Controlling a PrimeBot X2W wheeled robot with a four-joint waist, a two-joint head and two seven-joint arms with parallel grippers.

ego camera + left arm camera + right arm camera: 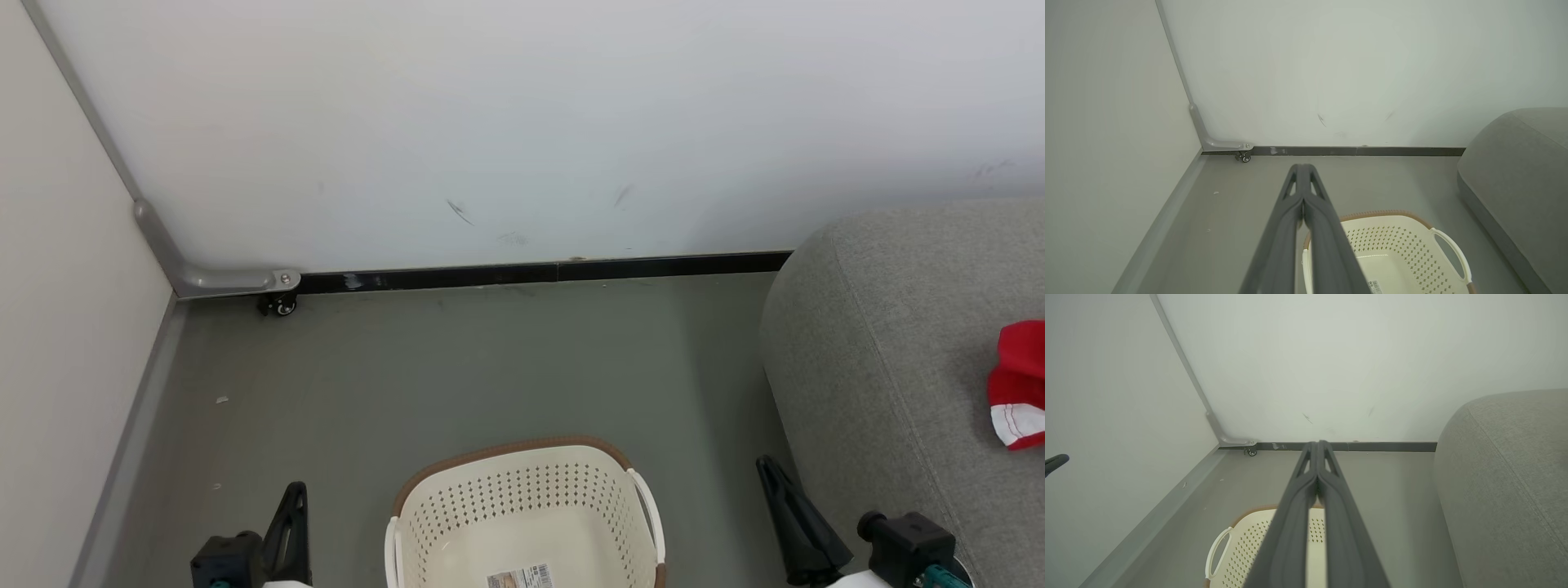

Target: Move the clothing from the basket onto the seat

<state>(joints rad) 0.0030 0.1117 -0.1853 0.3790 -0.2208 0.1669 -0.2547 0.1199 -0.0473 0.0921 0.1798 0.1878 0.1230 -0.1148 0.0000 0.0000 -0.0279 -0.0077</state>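
Between the left gripper [297, 492] and the right gripper [766, 465], each with its two dark fingers pressed flat together, the basket [522, 490] stands on the grey floor [457, 367], a printed label [519, 576] on its bottom. Just right of the right gripper rises the seat [882, 359], and farther right on its top, well apart from both jaws, lies the clothing [1020, 384], a red bundle with white trim cut by the frame edge. Ahead of both sets of fingertips the floor runs to a white wall [522, 122] with a dark skirting strip [539, 271], a small caster [282, 305] under a metal bracket [220, 282] ahead-left of the left gripper.
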